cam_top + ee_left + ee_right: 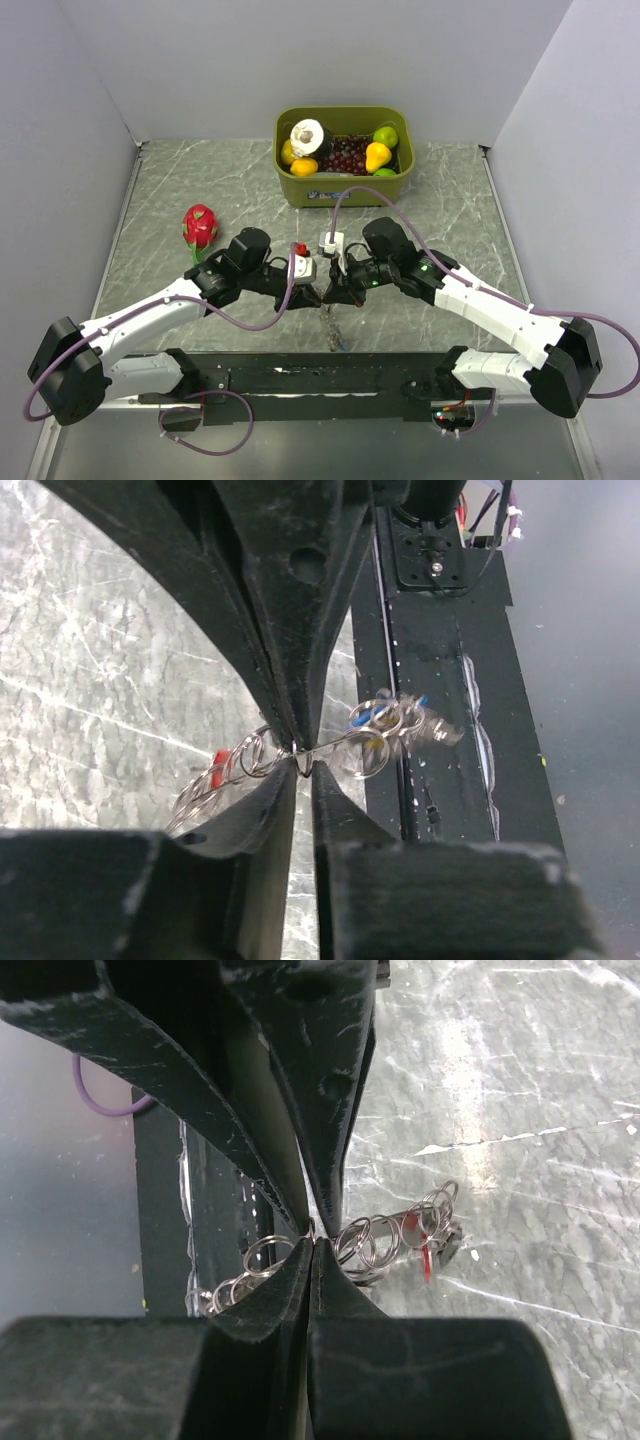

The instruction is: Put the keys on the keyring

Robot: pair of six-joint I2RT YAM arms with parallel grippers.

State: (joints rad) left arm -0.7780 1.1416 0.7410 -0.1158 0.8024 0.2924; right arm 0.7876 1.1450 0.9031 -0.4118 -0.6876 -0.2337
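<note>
Both grippers meet tip to tip above the table's near middle. Only my right gripper pinches the thin wire keyring, which hangs down between them. In the left wrist view my left gripper is closing on the wire of the keyring, with the right fingers coming in opposite. Small split rings hang along the wire, carrying a red key and a blue key. In the right wrist view my right gripper is shut on the keyring, with a red key beside it.
A green bin of toy fruit stands at the back middle. A pink dragon fruit lies to the left. The black base plate runs along the near edge. Grey walls close in the left, right and back.
</note>
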